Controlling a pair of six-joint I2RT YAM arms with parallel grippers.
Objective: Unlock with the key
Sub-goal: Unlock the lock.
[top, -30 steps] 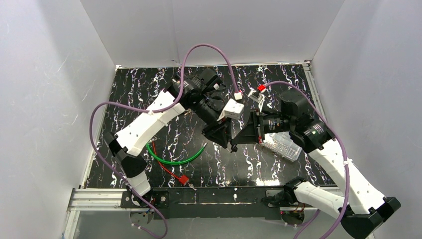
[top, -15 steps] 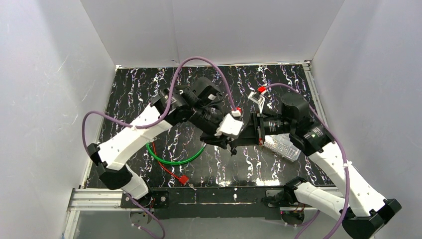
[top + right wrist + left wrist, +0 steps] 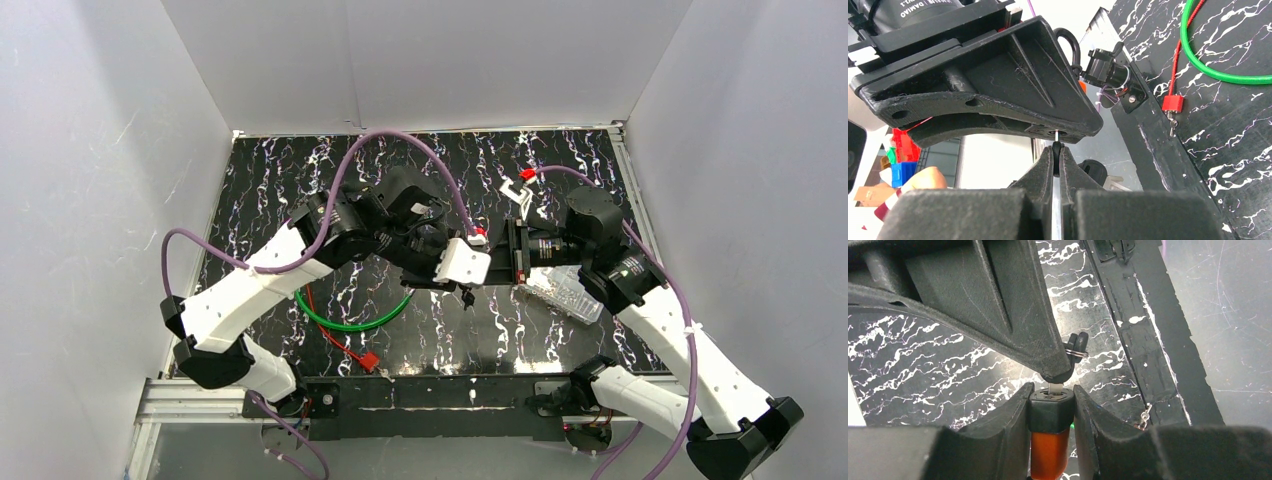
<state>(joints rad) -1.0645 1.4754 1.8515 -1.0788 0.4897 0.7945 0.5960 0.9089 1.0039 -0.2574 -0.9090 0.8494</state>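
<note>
Both arms meet just toward 4 o'clock from the centre of the black, white-veined table (image 3: pixel 260 200).

Left end effector (image 3: pixel 1050 395): closed on an orange-bodied padlock with a black end cap (image 3: pixel 1049 440). A finger presses each side of the cap, and the lock is held off the table.

Right end effector (image 3: pixel 1056 150): fingers pressed together, pinching a thin silver metal key (image 3: pixel 1056 135). In the left wrist view the key's blade (image 3: pixel 1054 387) runs from the right fingertip straight to the padlock's black end face. How far it has entered cannot be told.

Green cable loop (image 3: pixel 345 318): lies flat on the table toward 8 o'clock from the centre, well apart from both end effectors.

Small red block (image 3: pixel 368 361): lies at 7 o'clock near the table's near edge, on a red cord that passes the green loop.

Clear plastic container (image 3: pixel 565 293): rests at 4 o'clock, beside the right arm.
</note>
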